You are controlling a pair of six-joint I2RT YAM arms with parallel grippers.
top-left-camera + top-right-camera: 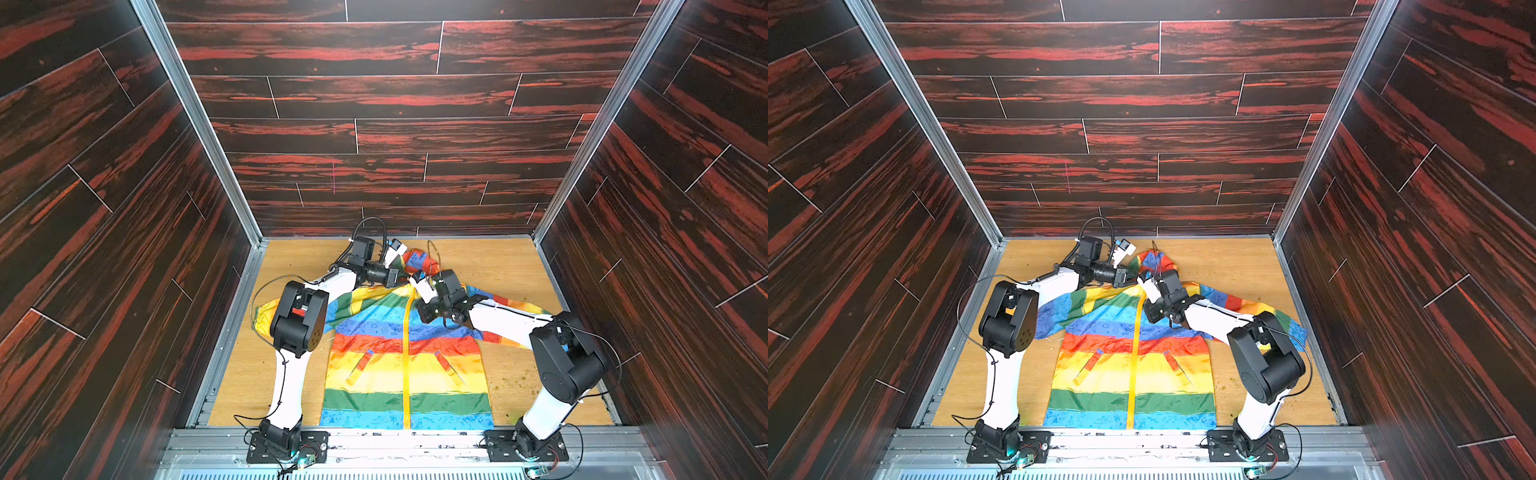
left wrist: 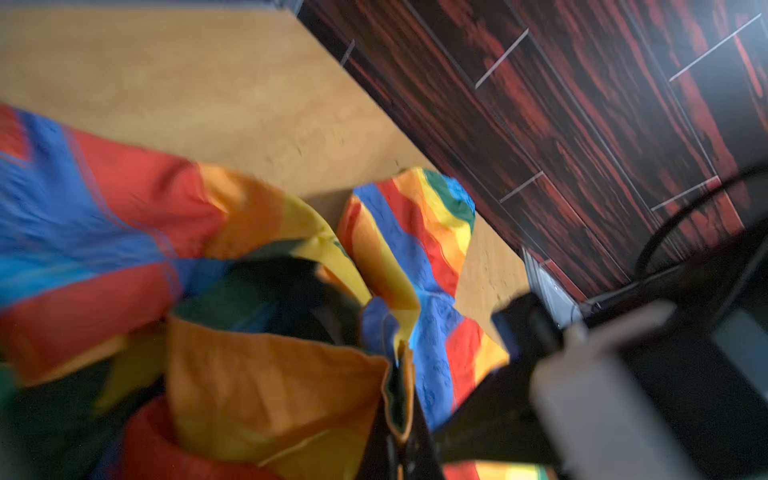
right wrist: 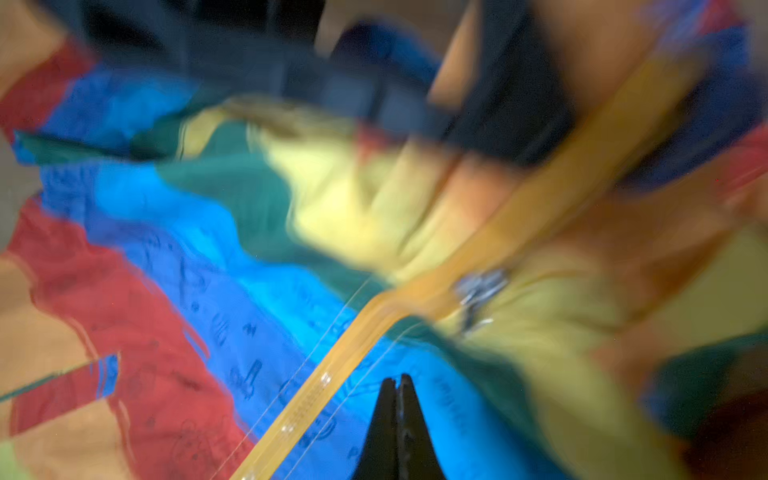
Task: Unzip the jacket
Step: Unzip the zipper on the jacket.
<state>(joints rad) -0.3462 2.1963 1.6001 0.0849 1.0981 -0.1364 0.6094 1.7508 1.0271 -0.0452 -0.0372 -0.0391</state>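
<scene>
Spread front-up on light wooden tabletop (image 1: pixel 511 266): small thin shiny hooded jacket (image 1: pixel 374 374), striped red, orange, yellow, green, blue; yellow front zipper (image 1: pixel 406 374) closed from hem to near collar. Left gripper (image 2: pixel 400 399) clamped on collar fabric. Right gripper (image 3: pixel 397 386) pressed together, empty, over blue stripe beside zipper.

I am driving a robotics lab cell here, not a room anyone lives in. The walls (image 1: pixel 374 95) are dark red wood-print panels boxed in by bare aluminium posts (image 1: pixel 198 120) (a built enclosure, seen from above). Its floor is a plain wooden board (image 1: pixel 498 266) with the jacket (image 1: pixel 374 374) laid flat on it. My left arm (image 1: pixel 296 390) and right arm (image 1: pixel 544 411) are bolted by black plates (image 1: pixel 318 441) to an extruded metal rail (image 1: pixel 415 446), with loose cables (image 1: pixel 284 376) and small exposed circuit boards (image 1: pixel 305 459) at their feet.
</scene>
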